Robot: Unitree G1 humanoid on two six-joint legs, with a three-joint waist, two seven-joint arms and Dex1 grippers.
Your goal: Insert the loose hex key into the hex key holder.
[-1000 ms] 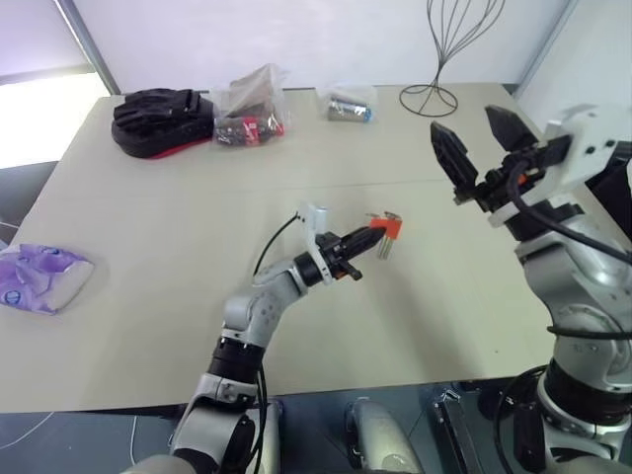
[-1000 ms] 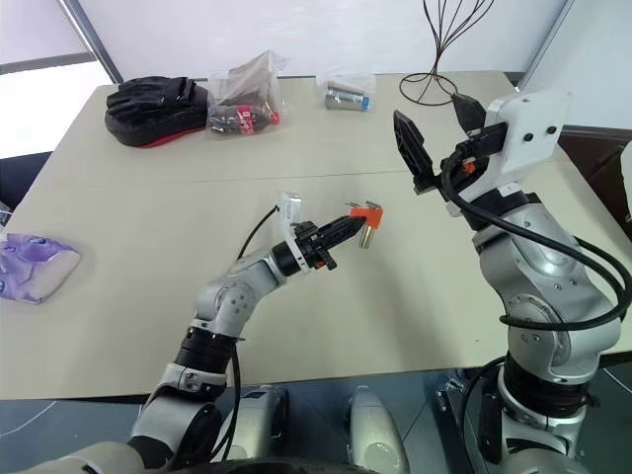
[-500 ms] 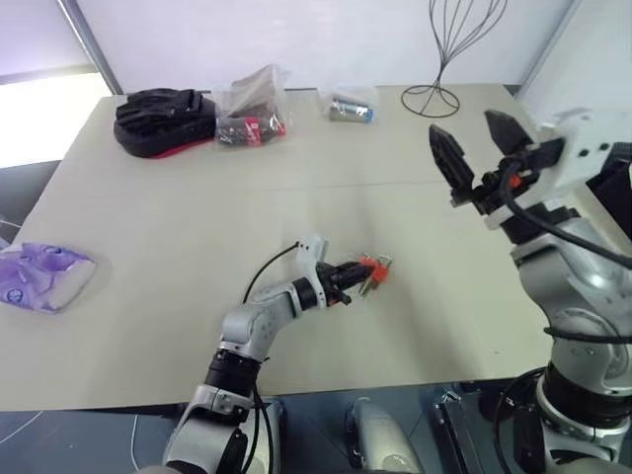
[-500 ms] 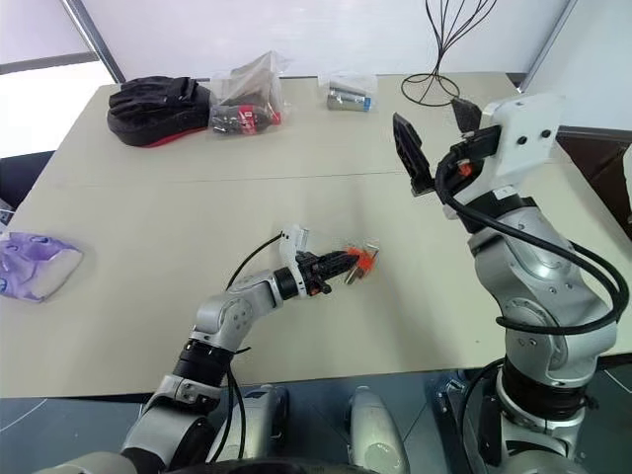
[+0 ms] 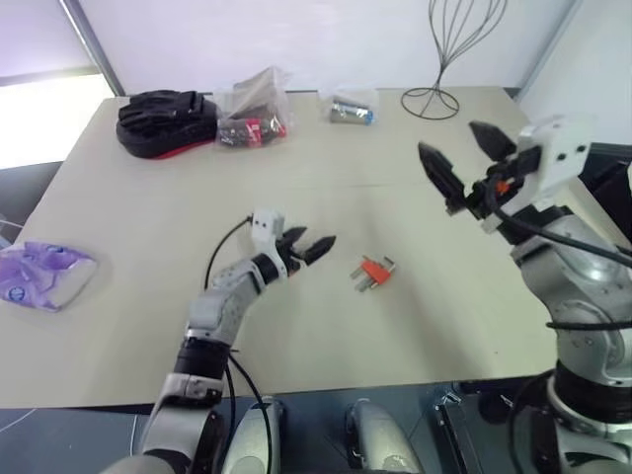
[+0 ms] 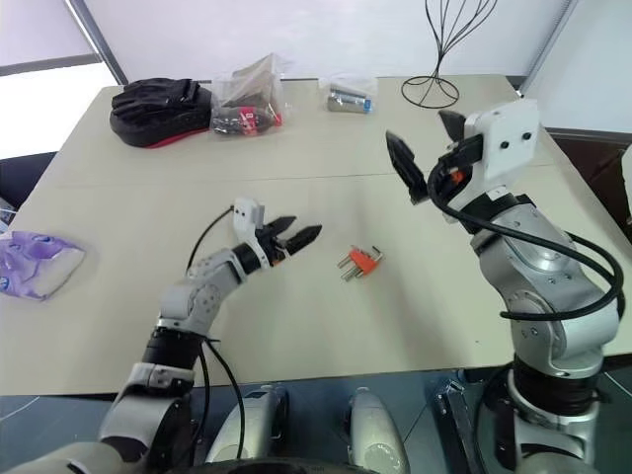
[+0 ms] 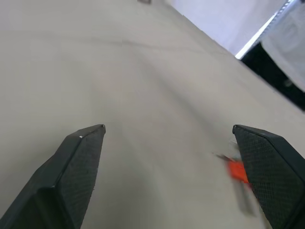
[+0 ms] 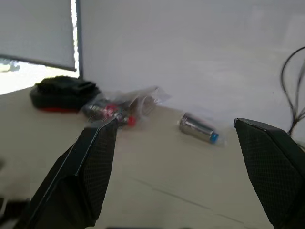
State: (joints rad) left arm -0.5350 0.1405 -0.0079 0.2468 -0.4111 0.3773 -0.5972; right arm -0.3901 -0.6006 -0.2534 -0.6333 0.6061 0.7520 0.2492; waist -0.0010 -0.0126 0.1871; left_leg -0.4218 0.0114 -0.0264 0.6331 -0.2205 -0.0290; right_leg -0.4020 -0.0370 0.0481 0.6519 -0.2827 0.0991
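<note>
The hex key holder [image 5: 373, 270], a small orange-red block with short grey keys sticking out, lies flat on the beige table [image 5: 128, 326] near its middle. I cannot pick out the loose hex key from the grey keys at the holder. My left gripper [image 5: 316, 240] hovers low over the table just left of the holder, open and empty, its tips a short gap from the block. The left wrist view shows the holder [image 7: 237, 171] by one finger [image 7: 267, 162]. My right gripper [image 5: 448, 138] hangs open and empty above the table's right side, well clear of the holder.
Along the far edge lie a black pouch [image 5: 163, 111], a clear bag with a red-and-black packet [image 5: 252, 118], a bagged metal cylinder [image 5: 349, 109] and a wire stand [image 5: 434, 94]. A purple packet [image 5: 39, 276] lies at the left edge.
My left gripper, shut on the holder above the table, lowered it, opened and drew back to the left. The holder now lies on the table. The right gripper sank slightly.
</note>
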